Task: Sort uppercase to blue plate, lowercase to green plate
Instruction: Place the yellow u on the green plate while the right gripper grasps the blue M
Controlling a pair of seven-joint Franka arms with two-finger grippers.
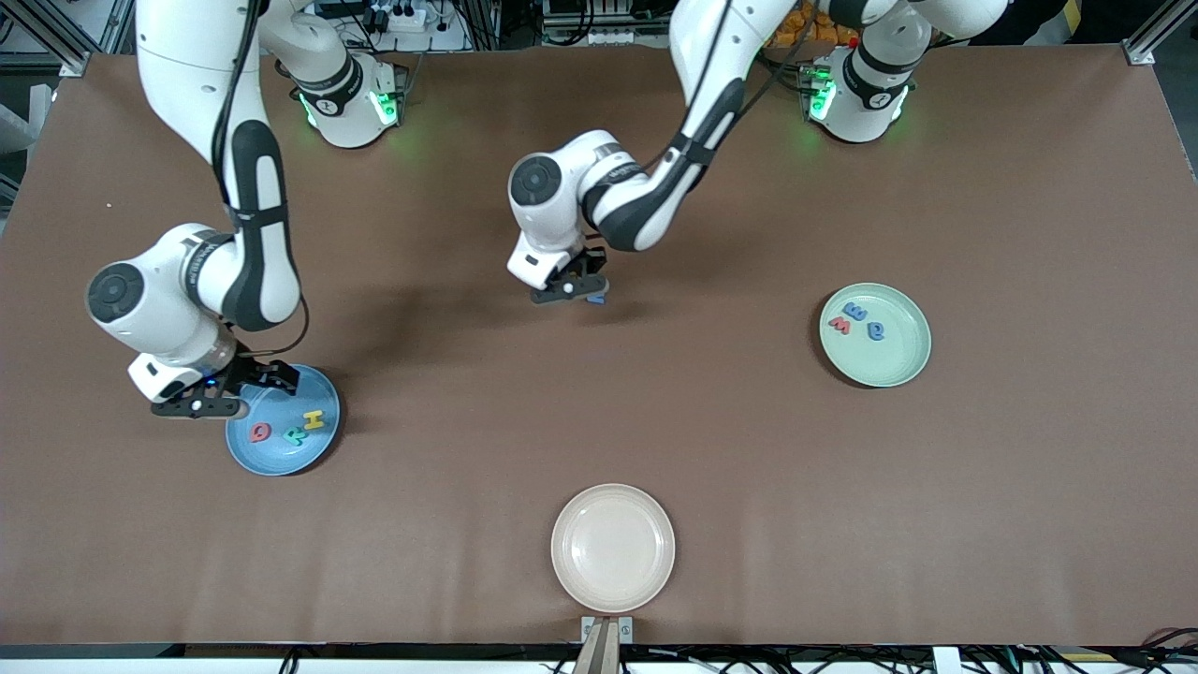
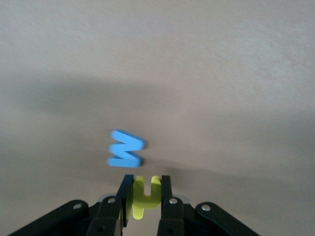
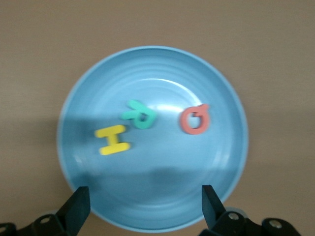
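Left gripper (image 2: pixel 142 196): fingers clamp yellow lowercase letter (image 2: pixel 143 195) | blue M (image 2: pixel 126 148) adjacent, may be nudged | right gripper (image 3: pixel 142 206): spread over blue plate (image 3: pixel 88 108).

Red Q (image 1: pixel 260 432), green R (image 1: pixel 296 432), yellow H (image 1: pixel 314 420) lie on blue plate (image 1: pixel 281 463) — blue M (image 2: pixel 126 148) on table.

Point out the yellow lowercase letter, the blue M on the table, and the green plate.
yellow lowercase letter (image 2: pixel 143 195), left wrist view: its middle.
blue M (image 2: pixel 126 148), left wrist view: its centre.
green plate (image 1: pixel 900 360), front view: bare floor.
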